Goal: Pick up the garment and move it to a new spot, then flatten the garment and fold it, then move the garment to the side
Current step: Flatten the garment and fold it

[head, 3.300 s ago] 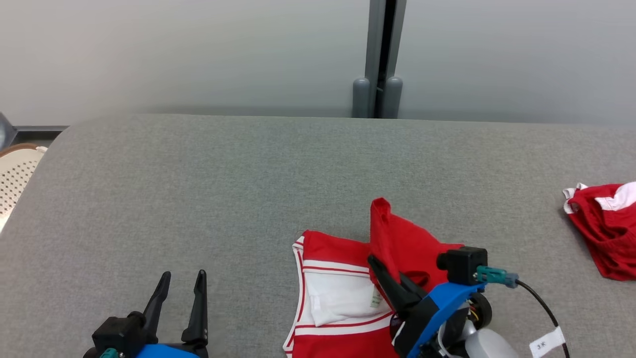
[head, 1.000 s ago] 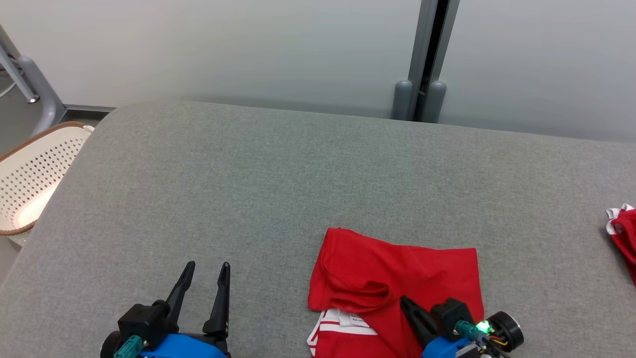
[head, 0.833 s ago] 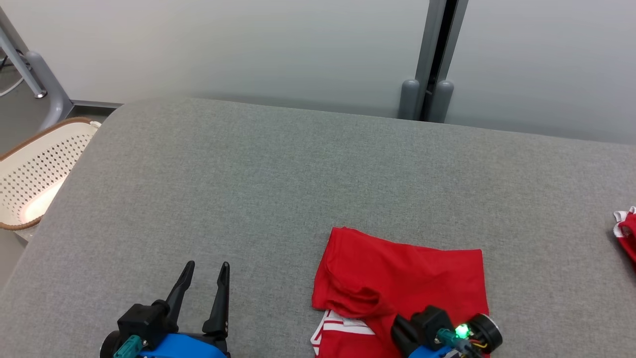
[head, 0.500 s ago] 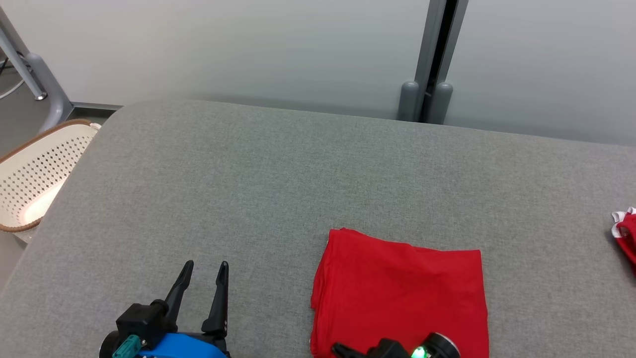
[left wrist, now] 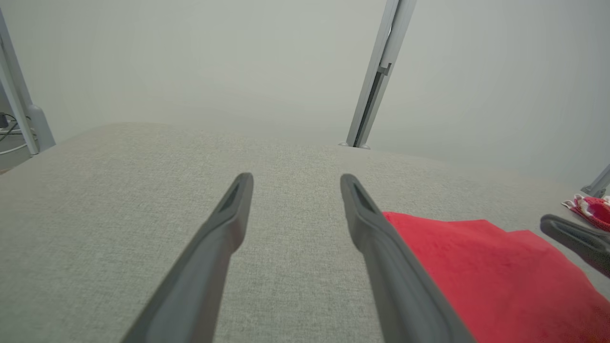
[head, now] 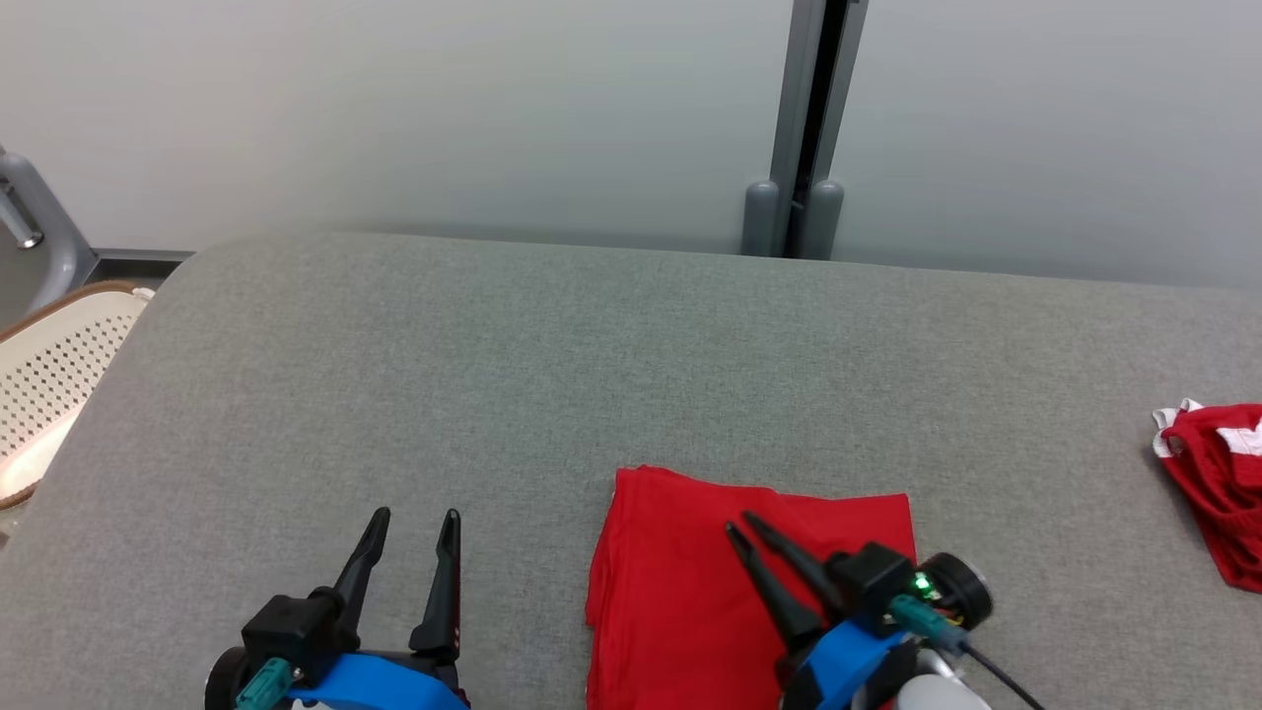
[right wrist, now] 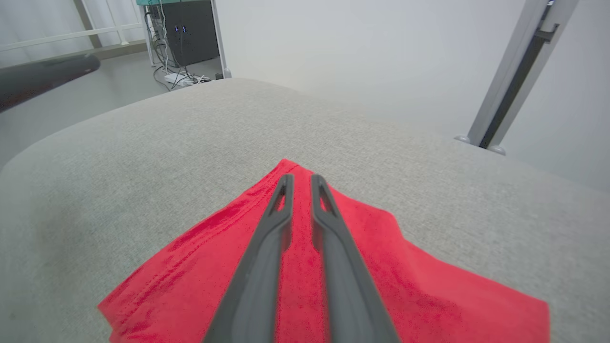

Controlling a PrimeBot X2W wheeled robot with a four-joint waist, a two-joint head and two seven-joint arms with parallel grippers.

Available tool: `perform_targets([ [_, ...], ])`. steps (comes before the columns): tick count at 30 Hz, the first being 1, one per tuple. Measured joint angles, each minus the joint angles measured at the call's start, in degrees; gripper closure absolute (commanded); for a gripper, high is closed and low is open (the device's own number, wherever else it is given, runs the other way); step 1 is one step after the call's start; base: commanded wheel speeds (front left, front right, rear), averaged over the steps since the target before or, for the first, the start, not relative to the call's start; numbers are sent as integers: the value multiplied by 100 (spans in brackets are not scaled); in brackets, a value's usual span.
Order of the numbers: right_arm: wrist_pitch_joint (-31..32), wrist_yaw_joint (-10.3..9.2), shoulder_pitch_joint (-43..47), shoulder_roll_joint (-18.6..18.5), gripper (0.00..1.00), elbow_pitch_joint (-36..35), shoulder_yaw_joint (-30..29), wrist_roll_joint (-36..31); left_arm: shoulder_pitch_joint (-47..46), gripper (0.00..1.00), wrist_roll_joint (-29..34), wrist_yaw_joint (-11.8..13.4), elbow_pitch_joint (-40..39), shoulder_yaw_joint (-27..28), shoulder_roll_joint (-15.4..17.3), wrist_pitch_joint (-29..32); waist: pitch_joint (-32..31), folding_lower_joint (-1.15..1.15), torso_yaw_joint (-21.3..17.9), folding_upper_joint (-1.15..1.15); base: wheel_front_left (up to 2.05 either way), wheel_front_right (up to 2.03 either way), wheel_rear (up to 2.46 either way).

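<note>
The garment (head: 670, 592) is a red cloth lying folded into a flat rectangle near the table's front edge, right of centre; it also shows in the left wrist view (left wrist: 476, 267) and the right wrist view (right wrist: 405, 286). My right gripper (head: 738, 523) hovers over its middle with the fingers only narrowly parted and nothing between them (right wrist: 300, 177); red cloth shows through the slit. My left gripper (head: 417, 514) stands open and empty over bare table to the left of the garment (left wrist: 296, 177).
A second red-and-white garment (head: 1218, 473) lies crumpled at the table's right edge. A white perforated basket (head: 39, 365) stands off the table's left side. The grey padded table (head: 493, 375) stretches back to a pale wall with a grey post (head: 794, 148).
The right gripper laid the red flap down over the white-striped part, dipped low, then rose over the flat garment with its fingers parting slightly. The camera shifted; the left gripper kept still.
</note>
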Motion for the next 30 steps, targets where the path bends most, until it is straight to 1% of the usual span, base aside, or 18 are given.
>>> perform_targets([
  [3, -1, 0, 261, -3, 0, -411, -739, -101, -34, 0, 122, -8, 25, -27, -94, 0, -77, 0, -76, 0, 0, 0, 0],
  [7, -2, 0, 726, -5, 0, -891, -1594, -42, -53, 0, 224, -56, 65, -24, -226, 0, -160, 0, -162, 0, 0, 0, 0],
  [10, -1, 0, 1022, -7, 0, -1105, -2035, 32, -17, 0, 263, -67, 75, 75, -313, 0, -200, 0, -230, 0, 0, 0, 0],
  [13, -2, 0, 1243, -5, 0, -1259, -2339, 197, 120, 0, 308, -107, 94, 218, -392, 0, -234, 0, -301, 0, 0, 0, 0],
  [18, -2, 0, 1456, -8, 0, -1379, -2602, 358, 355, 0, 409, -133, 113, 495, -520, 0, -247, 0, -408, 0, 0, 0, 0],
  [23, -2, 0, 1509, -8, 0, -1444, -2626, 398, 611, 0, 603, -136, 45, 766, -578, 0, -229, 0, -480, 0, 0, 0, 0],
  [30, -2, 0, 1511, -8, 0, -1433, -2687, 410, 701, 0, 834, -236, 30, 911, -693, 0, -210, 0, -464, 0, 0, 0, 0],
])
